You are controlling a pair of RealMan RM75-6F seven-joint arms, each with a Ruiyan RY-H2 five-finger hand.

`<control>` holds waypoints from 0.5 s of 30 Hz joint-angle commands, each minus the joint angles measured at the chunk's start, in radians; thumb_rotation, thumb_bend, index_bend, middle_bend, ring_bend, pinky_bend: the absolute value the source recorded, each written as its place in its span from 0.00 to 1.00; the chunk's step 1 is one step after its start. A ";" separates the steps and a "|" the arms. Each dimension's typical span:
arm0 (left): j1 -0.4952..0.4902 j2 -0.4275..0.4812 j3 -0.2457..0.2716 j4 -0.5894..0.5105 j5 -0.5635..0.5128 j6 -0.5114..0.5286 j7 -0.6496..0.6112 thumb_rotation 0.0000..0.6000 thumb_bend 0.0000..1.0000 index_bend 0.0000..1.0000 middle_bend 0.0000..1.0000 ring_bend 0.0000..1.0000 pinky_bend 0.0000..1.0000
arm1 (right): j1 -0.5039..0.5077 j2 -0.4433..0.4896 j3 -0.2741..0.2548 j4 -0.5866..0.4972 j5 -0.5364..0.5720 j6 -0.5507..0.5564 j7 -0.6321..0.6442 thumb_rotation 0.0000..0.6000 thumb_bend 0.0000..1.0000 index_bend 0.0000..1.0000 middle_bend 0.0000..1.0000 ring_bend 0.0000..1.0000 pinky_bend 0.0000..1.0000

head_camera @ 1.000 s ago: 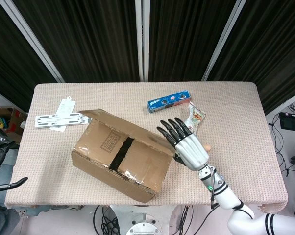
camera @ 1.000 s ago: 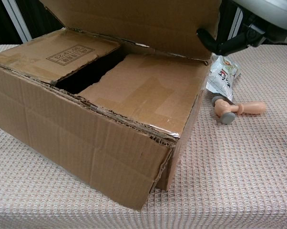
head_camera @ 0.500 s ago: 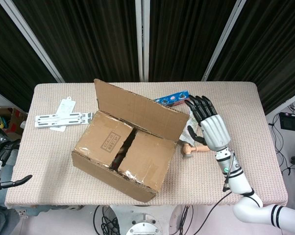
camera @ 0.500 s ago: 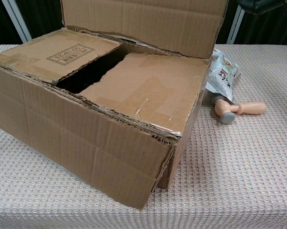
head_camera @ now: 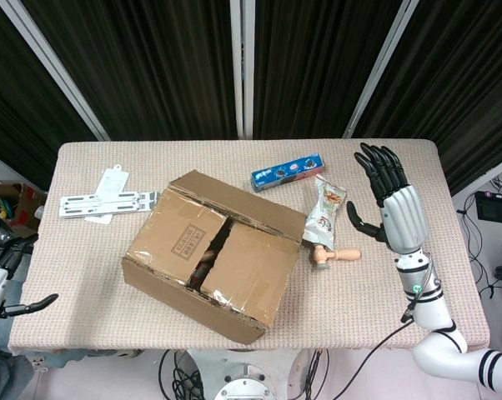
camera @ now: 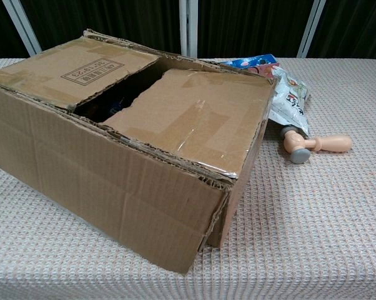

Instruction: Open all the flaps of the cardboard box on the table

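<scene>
Since half a second ago the tall back flap has dropped out of its upright stance and now lies folded down behind the box, and the right hand has drawn away from it toward the counter's right edge, where it hangs above the surface with fingers spread and straight, holding nothing. The left hand shows only at the head view's left border, off the counter's left edge, fingers loosely apart and empty. Near the right hand, a tan wooden-looking mallet-shaped toy with a grey head lies on the woven beige counter, and just beyond it a crinkled white snack packet rests close to the box's right side. Toward the far edge lies a slim blue rectangular carton. The brown corrugated cardboard box sits in the counter's middle, turned at an angle, nearer the front edge; its two inner top flaps lie nearly flat with a dark gap between them, one bearing a printed rectangular stamp. Near the counter's left far corner rest a white flat slotted plastic strip and a white paper tag touching it.
</scene>
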 commanded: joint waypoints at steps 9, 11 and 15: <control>0.011 0.000 -0.003 0.004 0.003 0.029 -0.012 0.30 0.05 0.04 0.12 0.10 0.15 | 0.110 0.071 -0.055 -0.195 -0.074 -0.205 -0.286 1.00 0.37 0.00 0.00 0.00 0.00; 0.015 -0.002 -0.002 0.006 0.005 0.035 -0.015 0.30 0.05 0.04 0.12 0.10 0.15 | 0.147 0.066 -0.057 -0.225 -0.044 -0.284 -0.359 1.00 0.35 0.00 0.00 0.00 0.00; 0.023 -0.003 0.000 0.013 0.005 0.045 -0.025 0.31 0.05 0.04 0.12 0.10 0.15 | 0.220 0.061 -0.063 -0.267 0.040 -0.447 -0.429 1.00 0.53 0.00 0.02 0.00 0.00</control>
